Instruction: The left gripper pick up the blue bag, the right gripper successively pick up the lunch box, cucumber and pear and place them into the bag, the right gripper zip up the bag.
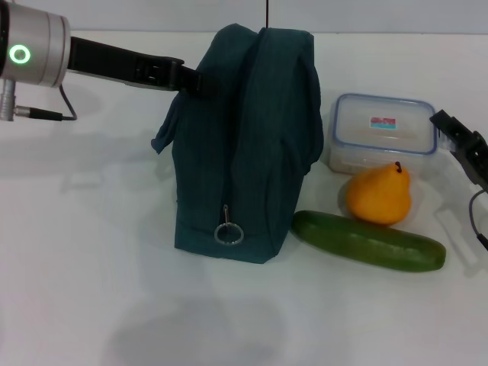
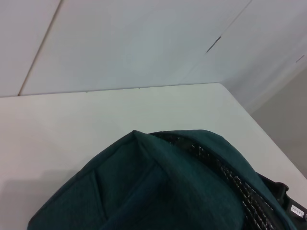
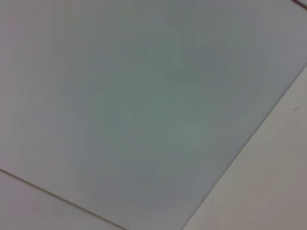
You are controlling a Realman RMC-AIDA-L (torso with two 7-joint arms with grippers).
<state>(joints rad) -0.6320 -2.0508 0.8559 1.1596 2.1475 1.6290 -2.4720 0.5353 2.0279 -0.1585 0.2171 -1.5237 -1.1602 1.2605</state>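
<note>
The blue bag point(image 1: 248, 145) stands upright in the middle of the white table point(image 1: 91, 252), its zipper ring point(image 1: 229, 232) hanging low on the near side. My left gripper point(image 1: 200, 81) reaches in from the left and is shut on the bag's upper left edge. The left wrist view shows the bag's fabric point(image 2: 158, 191) and zipper teeth point(image 2: 235, 182) close up. Right of the bag sits the lunch box point(image 1: 383, 133), with the pear point(image 1: 379, 194) in front of it and the cucumber point(image 1: 368, 241) lying nearest. My right gripper point(image 1: 461, 145) hovers at the right edge, beside the lunch box.
A loose flap of the bag point(image 1: 164, 137) hangs on its left side. Bare table stretches left of and in front of the bag. The right wrist view shows only a plain pale surface point(image 3: 144, 110).
</note>
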